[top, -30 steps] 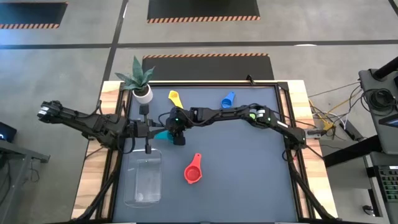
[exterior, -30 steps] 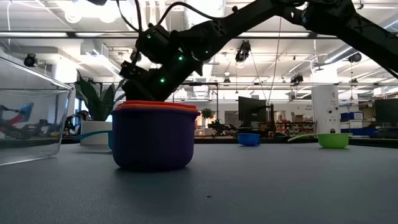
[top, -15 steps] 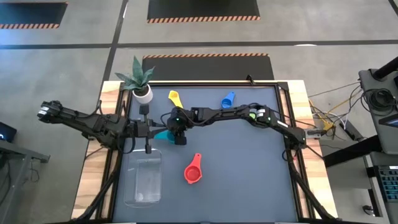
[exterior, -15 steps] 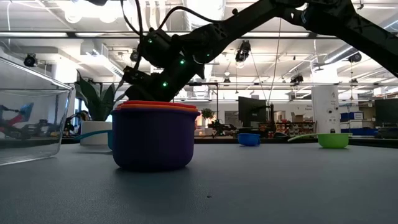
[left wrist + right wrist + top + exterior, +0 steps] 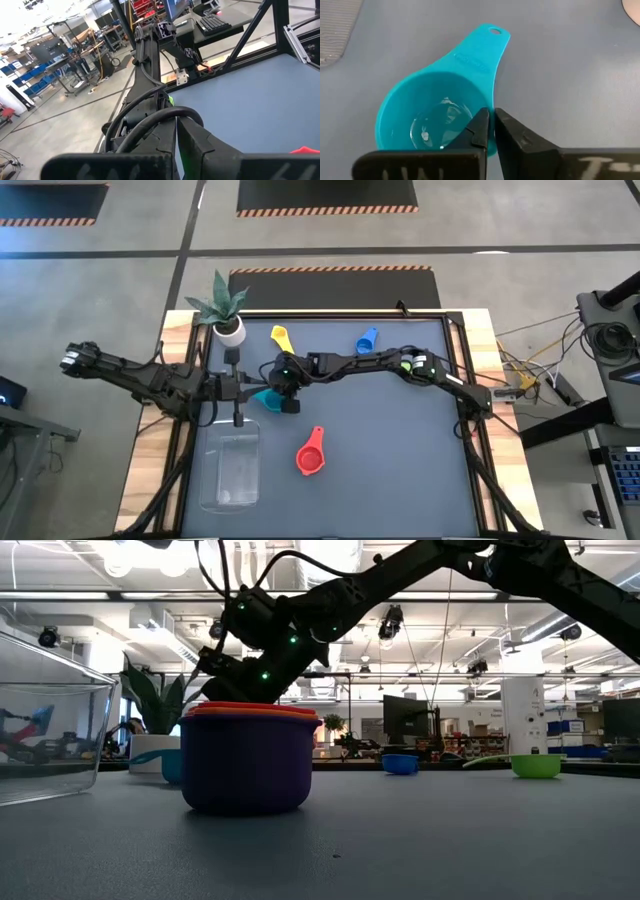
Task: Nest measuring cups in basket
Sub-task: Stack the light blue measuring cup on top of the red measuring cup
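Lying flat, teal cup point(image 5: 437, 112), handle away from right gripper point(image 5: 490, 131).

- Two slim black arms, the left arm point(image 5: 150, 380) and the right arm point(image 5: 400, 365), built of jointed segments.
- Small green lights glow on the right arm's joints.
- Black cables loop along the links.
- Each tool has two flat, dark, matte fingers point(image 5: 480, 131).
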{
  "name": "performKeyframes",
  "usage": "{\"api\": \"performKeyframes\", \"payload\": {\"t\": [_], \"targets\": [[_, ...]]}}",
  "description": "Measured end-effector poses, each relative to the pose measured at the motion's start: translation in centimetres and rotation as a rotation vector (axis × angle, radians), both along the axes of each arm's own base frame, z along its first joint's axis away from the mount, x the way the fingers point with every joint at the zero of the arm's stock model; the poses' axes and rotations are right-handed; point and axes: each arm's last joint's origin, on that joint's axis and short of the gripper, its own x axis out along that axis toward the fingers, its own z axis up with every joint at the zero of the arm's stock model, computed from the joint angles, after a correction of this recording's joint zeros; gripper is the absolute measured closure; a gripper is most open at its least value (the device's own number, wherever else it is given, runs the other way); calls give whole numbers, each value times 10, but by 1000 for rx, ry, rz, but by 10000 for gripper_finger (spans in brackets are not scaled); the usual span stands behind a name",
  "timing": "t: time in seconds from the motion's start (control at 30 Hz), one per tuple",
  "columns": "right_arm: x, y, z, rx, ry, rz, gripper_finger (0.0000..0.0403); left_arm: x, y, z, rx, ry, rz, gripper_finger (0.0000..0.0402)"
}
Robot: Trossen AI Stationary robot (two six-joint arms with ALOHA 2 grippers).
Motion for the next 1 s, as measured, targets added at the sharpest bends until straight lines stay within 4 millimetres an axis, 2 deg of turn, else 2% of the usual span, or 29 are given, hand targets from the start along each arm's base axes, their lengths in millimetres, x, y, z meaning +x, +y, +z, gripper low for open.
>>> {"api": "performKeyframes", "payload": {"t": [0.3,0.67,0.87,1.0], "targets": [[-2,0,5,34,10,-30,394,0,0,0,1,-3,-2,402],[-24,2,59,86,35,-83,394,0,0,2,-2,-12,-10,402],[-36,6,71,157,98,-115,394,0,0,2,-4,-19,-8,402],[-49,16,86,234,163,-145,394,-1,0,2,-4,-19,-5,402]]}}
